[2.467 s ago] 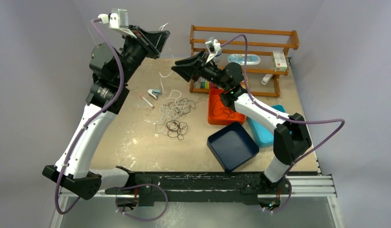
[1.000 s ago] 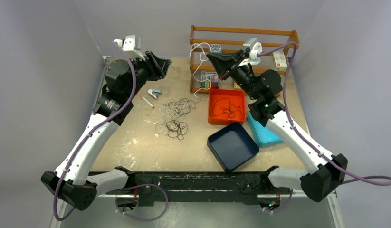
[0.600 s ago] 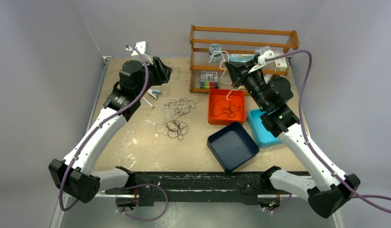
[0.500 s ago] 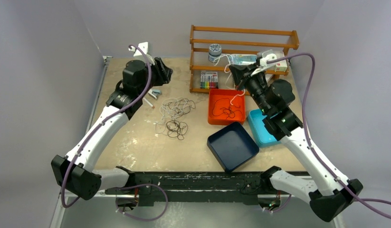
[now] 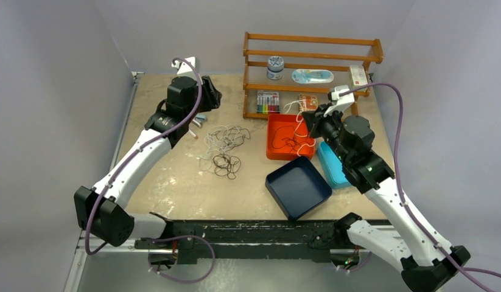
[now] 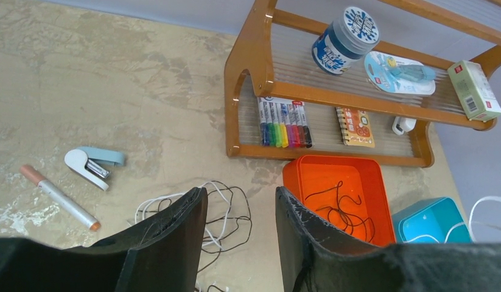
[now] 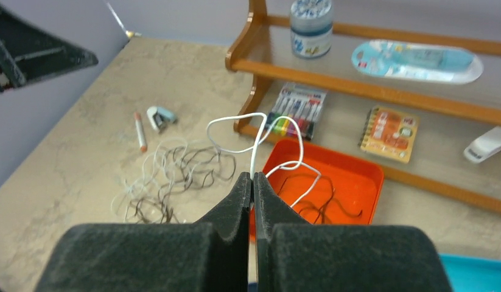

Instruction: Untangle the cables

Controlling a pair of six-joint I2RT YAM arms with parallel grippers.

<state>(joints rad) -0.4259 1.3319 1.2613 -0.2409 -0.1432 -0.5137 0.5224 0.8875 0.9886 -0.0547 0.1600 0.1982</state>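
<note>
A tangle of thin white and dark cables (image 5: 226, 145) lies mid-table, also seen in the left wrist view (image 6: 218, 213) and the right wrist view (image 7: 168, 170). My right gripper (image 5: 308, 119) (image 7: 252, 176) is shut on a white cable (image 7: 254, 137) that loops up from its tips and hangs over the orange tray (image 5: 290, 116). A dark cable (image 5: 289, 141) (image 6: 336, 207) lies inside that tray. My left gripper (image 5: 212, 97) (image 6: 240, 196) hovers above the far left of the tangle, jaws open with nothing between them.
A wooden shelf (image 5: 308, 56) at the back holds a jar, markers (image 5: 267, 100) and small items. A dark blue tray (image 5: 298, 185) and a teal box (image 5: 333, 167) sit near the orange tray. A stapler (image 5: 199, 120) and a pen (image 5: 188, 129) lie left of the tangle.
My right arm has swung from in front of the shelf down and right to above the orange tray, carrying the white cable. The left arm has shifted a little right, jaws now open.
</note>
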